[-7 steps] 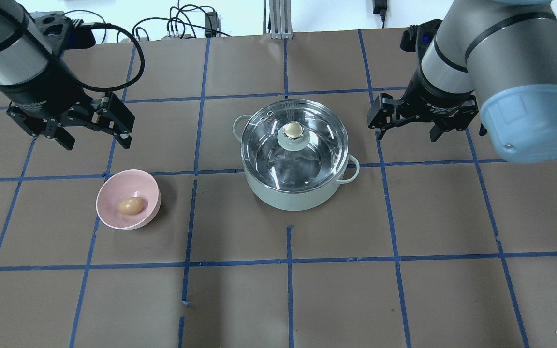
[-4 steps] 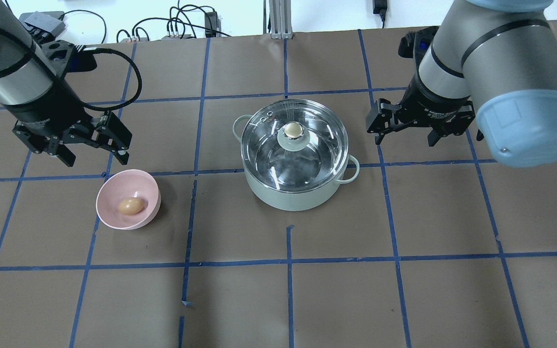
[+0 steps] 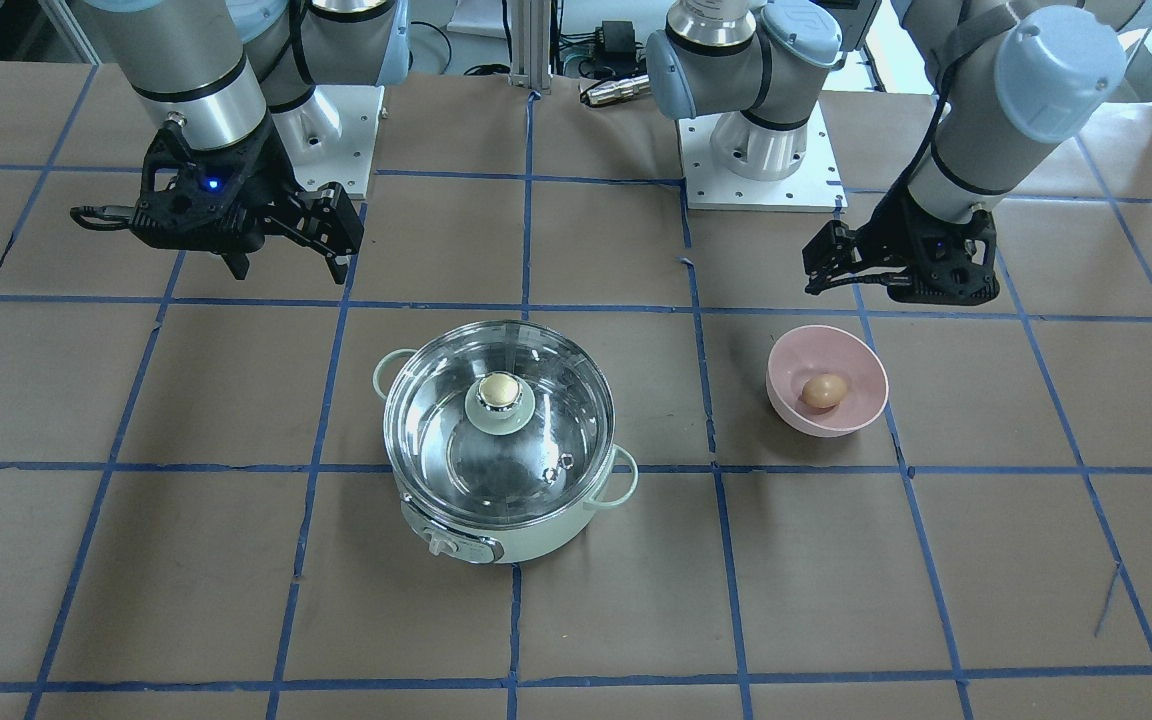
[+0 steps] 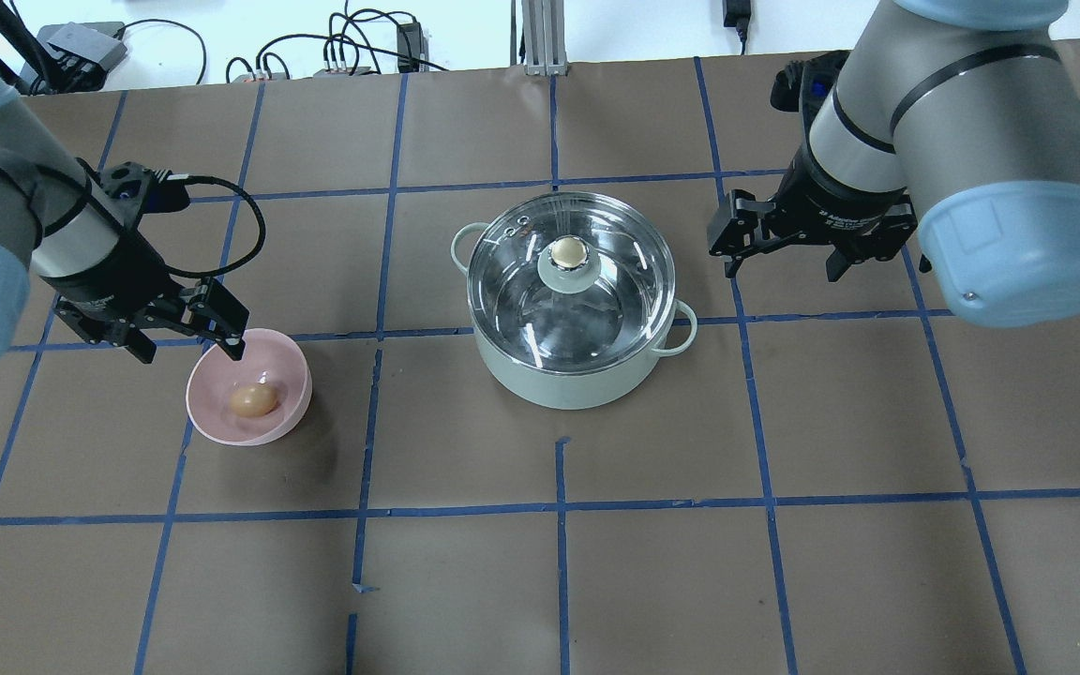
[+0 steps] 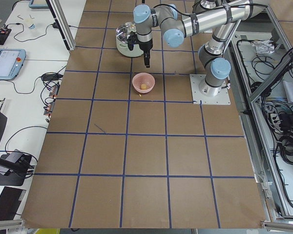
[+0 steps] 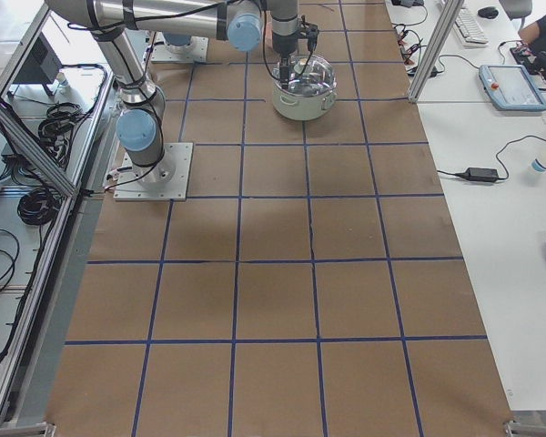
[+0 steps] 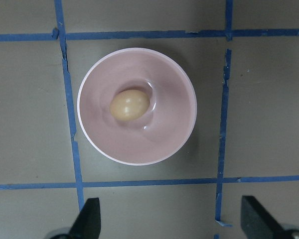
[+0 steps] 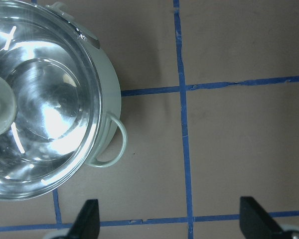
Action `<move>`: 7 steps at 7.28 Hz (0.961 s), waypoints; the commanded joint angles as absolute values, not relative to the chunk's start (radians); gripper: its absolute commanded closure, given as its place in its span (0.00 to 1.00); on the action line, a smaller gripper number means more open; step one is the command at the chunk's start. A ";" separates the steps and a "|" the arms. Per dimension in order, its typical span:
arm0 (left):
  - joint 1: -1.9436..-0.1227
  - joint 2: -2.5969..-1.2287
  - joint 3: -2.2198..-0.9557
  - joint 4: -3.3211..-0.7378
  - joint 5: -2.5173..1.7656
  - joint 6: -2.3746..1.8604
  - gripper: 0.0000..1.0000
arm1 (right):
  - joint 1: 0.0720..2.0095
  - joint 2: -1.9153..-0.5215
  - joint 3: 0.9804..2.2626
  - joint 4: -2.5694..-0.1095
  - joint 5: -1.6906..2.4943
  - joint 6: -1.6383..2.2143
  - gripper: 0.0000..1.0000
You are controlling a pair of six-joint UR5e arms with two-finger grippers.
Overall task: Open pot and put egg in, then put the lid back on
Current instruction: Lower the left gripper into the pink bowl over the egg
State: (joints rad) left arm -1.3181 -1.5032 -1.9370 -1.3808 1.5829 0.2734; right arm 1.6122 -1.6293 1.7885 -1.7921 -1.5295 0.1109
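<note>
Two grippers, and both are spread wide with nothing in them. The left gripper [image 4: 187,349] hangs just behind the bowl [image 4: 294,370]. In the overhead view one fingertip overlaps the bowl's back rim, but the left wrist view shows the bowl ahead of the fingers [image 7: 89,219], not between them. The egg [image 4: 253,400] lies in the bottom of the pink bowl, a bit off centre.

The right gripper [image 4: 784,267] hovers off to the right of the pot [image 4: 559,375], apart from it. Its wrist view has the pot's side handle [image 8: 112,144] just ahead of the open jaws. The pot sits mid-table with the lid [image 4: 596,291] seated flat on it, knob [image 4: 567,251] up. The dial [image 3: 444,547] faces away from the robot.

As for writing, there's white print on the right gripper's black collar and some marks by the dial, all too small for me to read. I can't spot a brand anywhere else. The table [image 4: 784,562] is brown with a grid of blue tape [image 4: 559,506].
</note>
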 commanded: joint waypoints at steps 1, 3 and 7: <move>-1.315 -1.508 -2.022 -1.258 1.582 0.334 0.00 | 1.614 -1.614 1.795 -1.833 -1.529 0.112 0.00; -1.315 -1.509 -2.068 -1.144 1.583 0.354 0.00 | 1.612 -1.598 1.795 -1.854 -1.531 0.112 0.00; -1.304 -1.548 -2.100 -1.114 1.580 0.548 0.03 | 1.612 -1.598 1.795 -1.855 -1.531 0.112 0.00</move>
State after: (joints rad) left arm -1.3109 -1.5397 -2.0942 -1.1190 1.5796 0.4426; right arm 1.6122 -1.5984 1.7947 -1.8545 -1.5308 0.1115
